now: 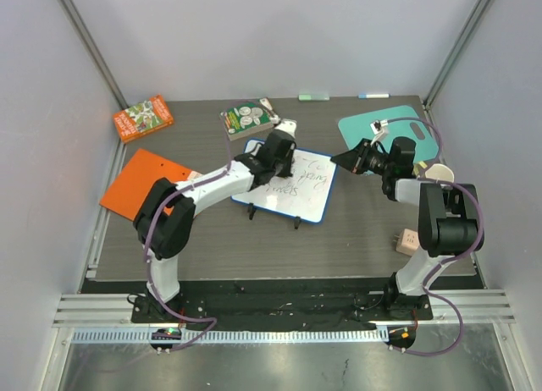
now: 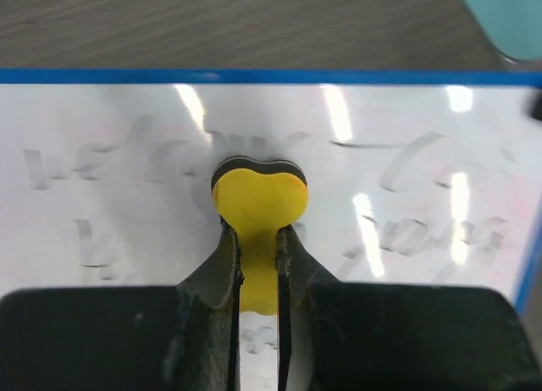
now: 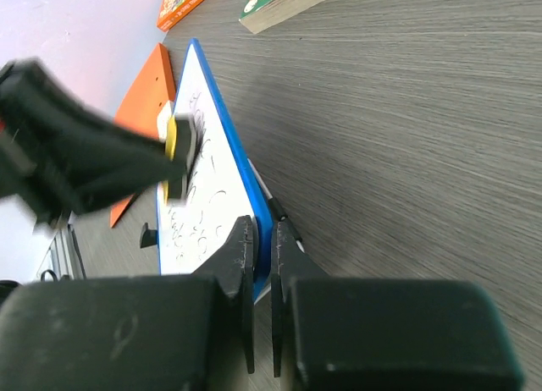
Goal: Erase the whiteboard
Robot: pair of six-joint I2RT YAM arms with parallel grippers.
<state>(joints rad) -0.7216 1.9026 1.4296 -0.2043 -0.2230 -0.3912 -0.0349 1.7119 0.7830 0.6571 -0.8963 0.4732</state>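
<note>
dark table (image 1: 356, 230), grey walls (image 1: 254, 35). left gripper (image 2: 258, 232) pinches a yellow eraser (image 2: 258, 196) against the whiteboard (image 2: 127, 120); right gripper (image 3: 264, 239) clamps its edge, jaws narrow.

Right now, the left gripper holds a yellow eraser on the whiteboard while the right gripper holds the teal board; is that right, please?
Not quite: the right gripper grips the whiteboard by its blue edge, not the teal board, as the right wrist view shows. The left gripper does hold a yellow eraser on the whiteboard.
</note>
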